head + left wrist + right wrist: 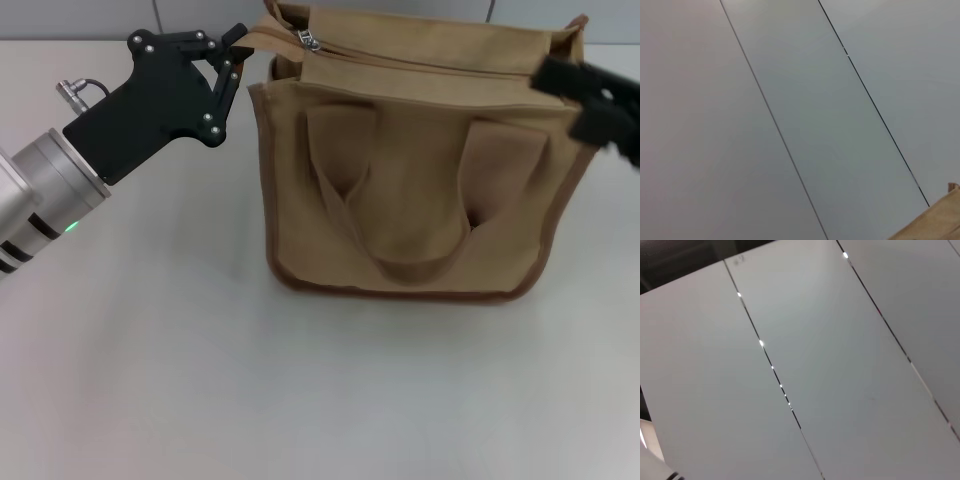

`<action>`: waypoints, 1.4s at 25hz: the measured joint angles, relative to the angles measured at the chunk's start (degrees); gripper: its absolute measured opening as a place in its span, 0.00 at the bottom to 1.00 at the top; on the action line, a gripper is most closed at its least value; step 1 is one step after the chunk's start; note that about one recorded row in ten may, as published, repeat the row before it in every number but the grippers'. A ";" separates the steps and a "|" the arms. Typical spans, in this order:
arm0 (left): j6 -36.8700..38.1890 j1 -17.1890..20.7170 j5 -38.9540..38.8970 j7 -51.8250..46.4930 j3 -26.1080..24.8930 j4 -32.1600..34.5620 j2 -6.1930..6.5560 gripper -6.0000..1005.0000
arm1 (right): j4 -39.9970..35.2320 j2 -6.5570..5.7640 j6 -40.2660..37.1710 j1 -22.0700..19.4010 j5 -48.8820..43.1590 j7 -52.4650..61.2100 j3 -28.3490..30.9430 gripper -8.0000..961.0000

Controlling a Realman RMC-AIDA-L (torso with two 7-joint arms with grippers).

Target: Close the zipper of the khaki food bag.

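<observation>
Khaki food bag (405,170) upright mid-table; zipper (420,52) pull sits at its left end, so closing looks barely started. Left gripper (240,50) pinches the bag's left-end tab; right gripper (590,90) at the right end, jaws open

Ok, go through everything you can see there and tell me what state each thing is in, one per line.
khaki food bag: upright on the table, handles hanging down its front.
zipper: pull tab sits at the bag's left end; not visibly drawn across.
left tool: at the bag's top left corner, pinching a strap end there.
right tool: at the bag's top right corner; jaws open.
</observation>
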 joint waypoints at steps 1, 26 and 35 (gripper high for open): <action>0.07 0.00 -0.01 0.00 0.00 -0.04 0.00 0.02 | -0.38 -0.27 1.10 1.28 -0.12 2.41 -0.15 0.81; 1.38 0.10 0.03 2.76 0.50 -1.18 0.00 0.02 | -6.44 -2.37 22.63 14.47 -1.91 39.94 -12.83 0.81; 2.49 -0.36 0.04 2.77 0.52 -1.18 0.00 0.03 | -6.18 -2.61 27.94 18.95 -7.60 48.60 -13.20 0.81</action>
